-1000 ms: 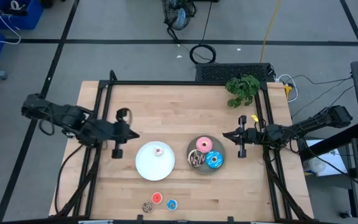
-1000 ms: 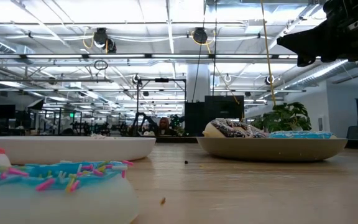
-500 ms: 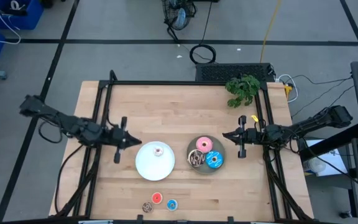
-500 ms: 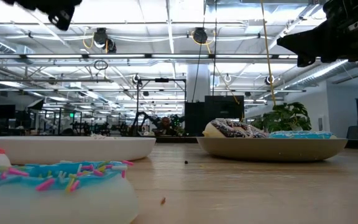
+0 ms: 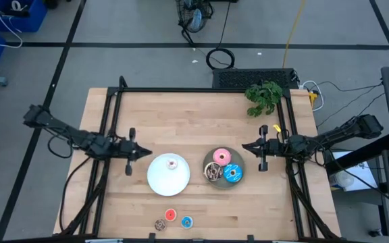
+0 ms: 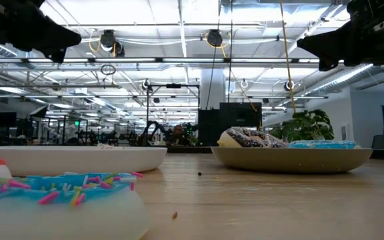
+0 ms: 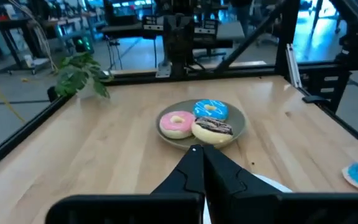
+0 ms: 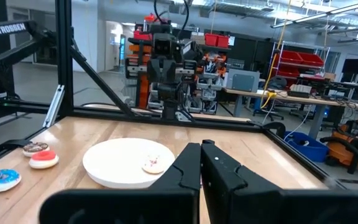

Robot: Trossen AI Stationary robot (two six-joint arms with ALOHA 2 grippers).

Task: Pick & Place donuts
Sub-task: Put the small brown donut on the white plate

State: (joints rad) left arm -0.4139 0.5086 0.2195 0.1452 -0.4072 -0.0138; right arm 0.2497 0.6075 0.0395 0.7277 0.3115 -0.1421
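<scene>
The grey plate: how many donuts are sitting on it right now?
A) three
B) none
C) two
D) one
A: the high view shows the grey plate holding three donuts, the pink donut, the blue white-streaked donut and the brown streaked donut; the left wrist view shows the same three together.

**Colours on your worktop**

You see a pink donut [image 5: 221, 157], a blue white-streaked donut [image 5: 233, 173] and a brown white-streaked donut [image 5: 213, 173] on the grey plate [image 5: 240, 162]; the other plate [image 5: 159, 177] is white, the worktop [image 5: 181, 115] pale wood.
</scene>
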